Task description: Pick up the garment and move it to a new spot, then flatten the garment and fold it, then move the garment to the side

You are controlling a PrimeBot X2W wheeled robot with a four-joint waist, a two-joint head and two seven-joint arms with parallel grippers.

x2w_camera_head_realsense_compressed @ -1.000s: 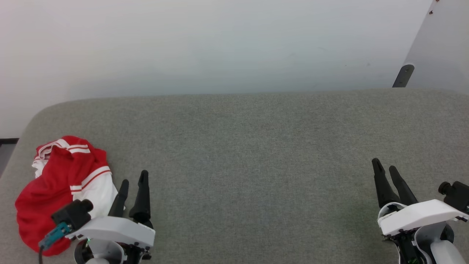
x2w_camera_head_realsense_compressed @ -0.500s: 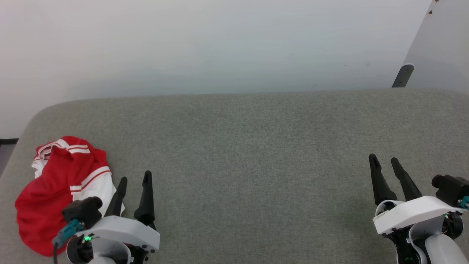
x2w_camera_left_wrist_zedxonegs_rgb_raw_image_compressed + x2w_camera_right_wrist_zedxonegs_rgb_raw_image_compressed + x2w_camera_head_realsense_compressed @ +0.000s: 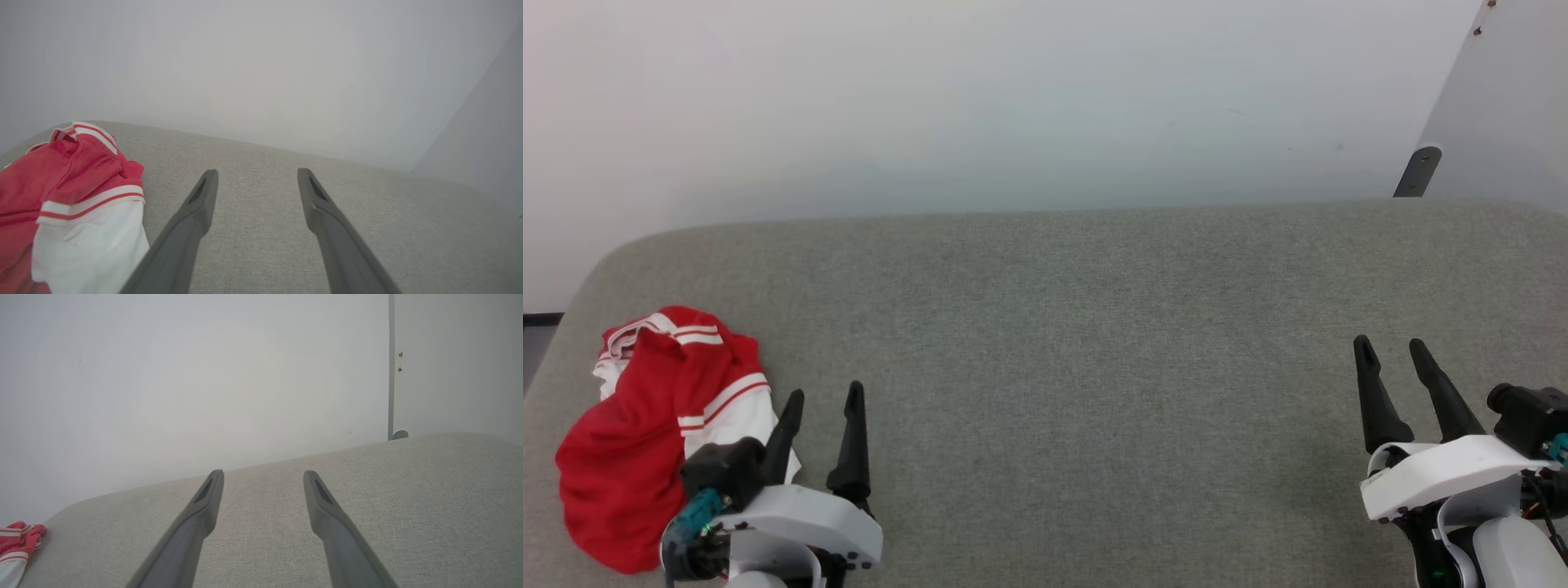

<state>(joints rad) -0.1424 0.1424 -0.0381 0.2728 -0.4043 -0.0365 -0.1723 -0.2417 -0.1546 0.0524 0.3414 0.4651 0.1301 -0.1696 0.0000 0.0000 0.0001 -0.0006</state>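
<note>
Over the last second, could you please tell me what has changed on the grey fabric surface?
The left pincer and right pincer, both open and empty, turned at the wrist, so each shows a wider gap in the head view; the right one edged forward. Nothing was gripped or released. The crumpled red jersey with white sleeves stayed put on the grey fabric surface.

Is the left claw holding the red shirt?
No, the left claw stands open with only grey surface between its fingers, and the red shirt lies crumpled beside it.
</note>
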